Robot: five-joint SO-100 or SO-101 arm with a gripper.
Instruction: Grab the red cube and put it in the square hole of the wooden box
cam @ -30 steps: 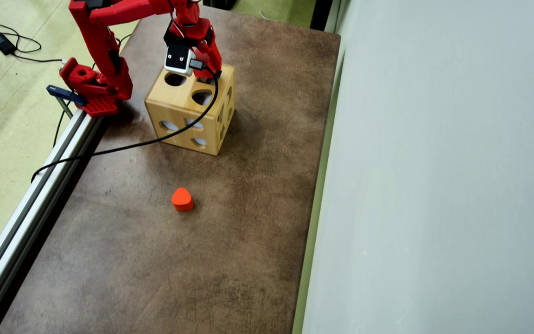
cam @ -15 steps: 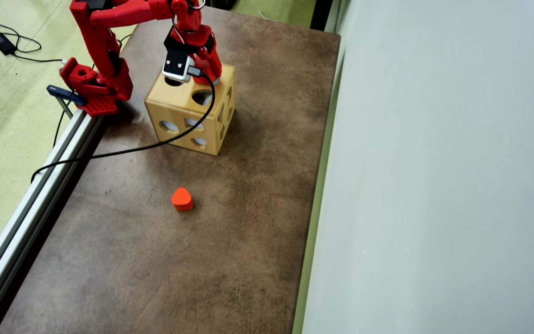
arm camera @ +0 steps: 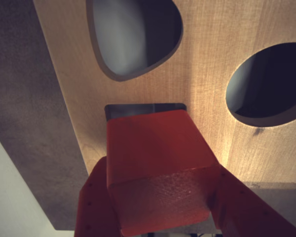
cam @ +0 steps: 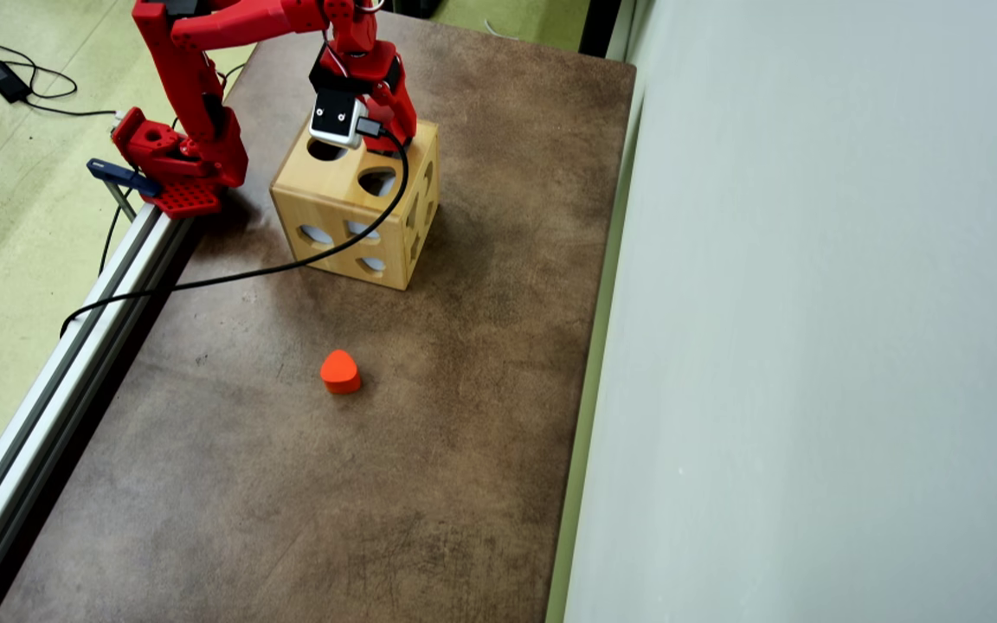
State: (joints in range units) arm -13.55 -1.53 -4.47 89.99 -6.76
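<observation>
Wrist view: the claw [arm camera: 160, 197] grips the red cube [arm camera: 155, 168] between both fingers, the square hole [arm camera: 143, 109] just ahead in the box [arm camera: 207, 74]. No legible writing appears.

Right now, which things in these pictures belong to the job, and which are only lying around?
Belong to the job:
- red cube, held in the gripper
- square hole, just beyond the cube
- wooden box

Only lying around:
- orange rounded block on the table
- round hole
- rounded-triangle hole
- black cable
</observation>
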